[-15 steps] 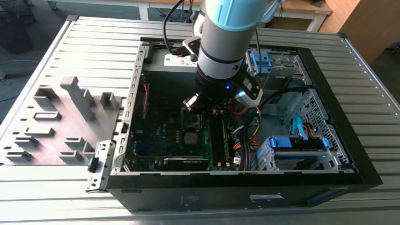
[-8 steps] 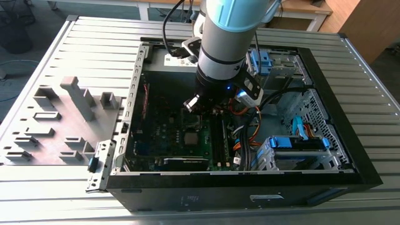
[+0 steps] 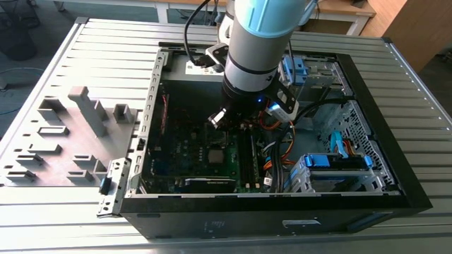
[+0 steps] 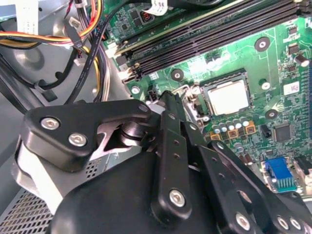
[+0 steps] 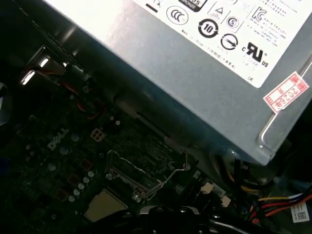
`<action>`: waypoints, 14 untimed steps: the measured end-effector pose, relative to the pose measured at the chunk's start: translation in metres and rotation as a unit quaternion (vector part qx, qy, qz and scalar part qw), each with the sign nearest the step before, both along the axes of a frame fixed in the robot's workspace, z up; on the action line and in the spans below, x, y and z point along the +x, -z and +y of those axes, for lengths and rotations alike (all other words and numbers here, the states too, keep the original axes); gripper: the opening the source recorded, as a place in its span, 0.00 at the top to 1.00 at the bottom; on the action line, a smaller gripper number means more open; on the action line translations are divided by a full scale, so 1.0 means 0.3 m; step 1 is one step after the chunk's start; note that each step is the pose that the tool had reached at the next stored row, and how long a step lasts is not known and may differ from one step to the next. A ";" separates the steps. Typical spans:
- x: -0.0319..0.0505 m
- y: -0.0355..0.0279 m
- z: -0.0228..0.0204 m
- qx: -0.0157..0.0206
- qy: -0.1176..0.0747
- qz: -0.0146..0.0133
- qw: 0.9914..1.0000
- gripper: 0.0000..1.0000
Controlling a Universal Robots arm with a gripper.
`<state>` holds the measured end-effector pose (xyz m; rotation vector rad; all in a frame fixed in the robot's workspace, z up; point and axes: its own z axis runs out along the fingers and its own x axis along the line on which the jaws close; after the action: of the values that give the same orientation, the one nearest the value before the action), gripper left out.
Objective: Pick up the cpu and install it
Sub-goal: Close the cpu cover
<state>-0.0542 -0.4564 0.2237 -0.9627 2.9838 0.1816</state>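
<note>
- One cpu (image 4: 228,96) is on my screens: a small square with a silver-grey top, lying flat in its socket on the green motherboard (image 4: 278,53). I also see it in the first wrist view (image 5: 104,204) and, very small, in the exterior view (image 3: 217,154).
- A thin metal frame (image 5: 141,170) stands hinged up beside the socket in the first wrist view, leaving the chip's top uncovered.
- Long black memory slots (image 4: 204,36) run near the socket.
- The gripper (image 4: 166,97) hangs over the board with its tip near the socket's edge but apart from the cpu, so it has no hold on the chip. It is closed.
- A bundle of orange, yellow and black cables (image 4: 83,29) lies off the board's edge, beyond the memory slots.
- A grey power supply (image 5: 195,78) with printed labels sits close to the socket in the first wrist view.
- In the exterior view the arm (image 3: 258,47) reaches down into the open computer case (image 3: 367,203), which lies on its side on a slatted metal table (image 3: 106,42).
- A grey fixture tray (image 3: 63,143) with plastic blocks lies on the table just beside the case, on the exterior view's left.
</note>
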 end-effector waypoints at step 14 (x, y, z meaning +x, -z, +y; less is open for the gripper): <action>0.003 0.000 -0.003 0.000 -0.023 0.000 1.000 0.89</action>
<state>-0.0534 -0.4572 0.2236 -1.0324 2.9632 0.1817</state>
